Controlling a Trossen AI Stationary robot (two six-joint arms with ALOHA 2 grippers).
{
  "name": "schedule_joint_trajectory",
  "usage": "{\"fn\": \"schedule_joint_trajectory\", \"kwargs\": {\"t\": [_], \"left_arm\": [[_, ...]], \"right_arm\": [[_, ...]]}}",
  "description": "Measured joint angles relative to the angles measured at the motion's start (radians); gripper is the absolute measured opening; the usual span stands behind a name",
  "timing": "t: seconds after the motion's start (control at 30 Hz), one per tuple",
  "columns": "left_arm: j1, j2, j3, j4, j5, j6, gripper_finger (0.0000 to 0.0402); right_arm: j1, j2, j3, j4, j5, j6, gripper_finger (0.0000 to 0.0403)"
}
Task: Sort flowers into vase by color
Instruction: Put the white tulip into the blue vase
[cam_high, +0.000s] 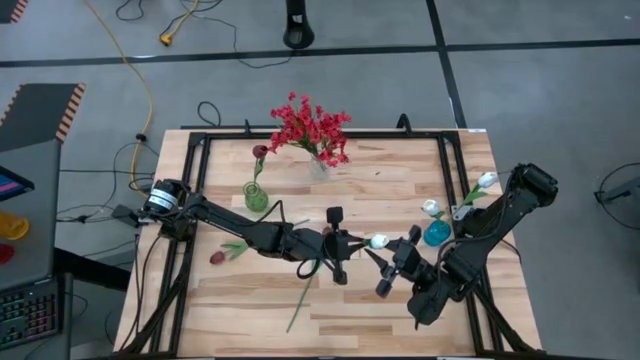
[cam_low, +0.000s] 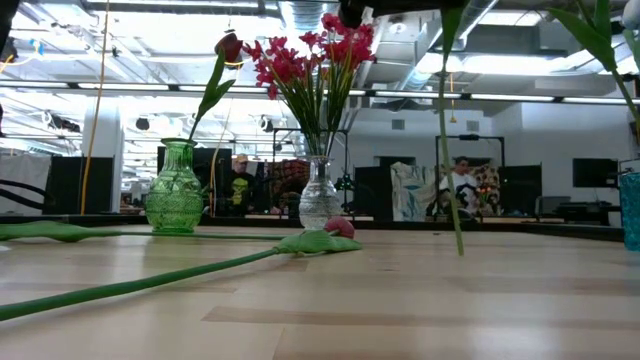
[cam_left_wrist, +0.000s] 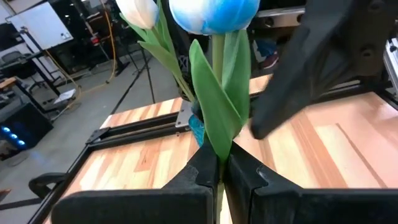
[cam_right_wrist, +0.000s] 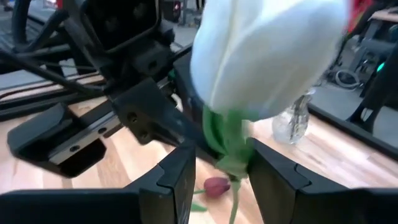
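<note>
Table: light wooden top with a black frame, on a grey floor; behind it in the low view, a wide hall with people far away.
Lying stem: one long green stem crosses the lower left of the low view, with a maroon bud near its far end.
Left gripper: at the centre of the high view, fingers pressed together on the green stem of a white tulip.
Right gripper: just right of the centre, its fingers stand on both sides of the stem under the same white bud; whether they press it, I cannot tell.
Blue vase: right of the grippers, holding white tulips.
Green vase: upper left of the centre, holding one maroon tulip.
Clear vase: upper centre, holding the red sprays.
Loose maroon flower: lying on the table at the left.
</note>
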Motion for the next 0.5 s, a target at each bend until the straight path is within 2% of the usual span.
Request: {"fn": "schedule_joint_trajectory", "kwargs": {"t": [0.23,0.5], "left_arm": [[0.000,0.000,0.000,0.006,0.000,-0.002,0.0000],[-0.002,0.000,0.001,0.010,0.000,-0.002,0.0000]], "right_arm": [[-0.007,0.000,0.000,-0.002,0.014,0.000,0.0155],[-0.017,0.000,0.000,0.006,0.021,-0.012,0.0080]]}}
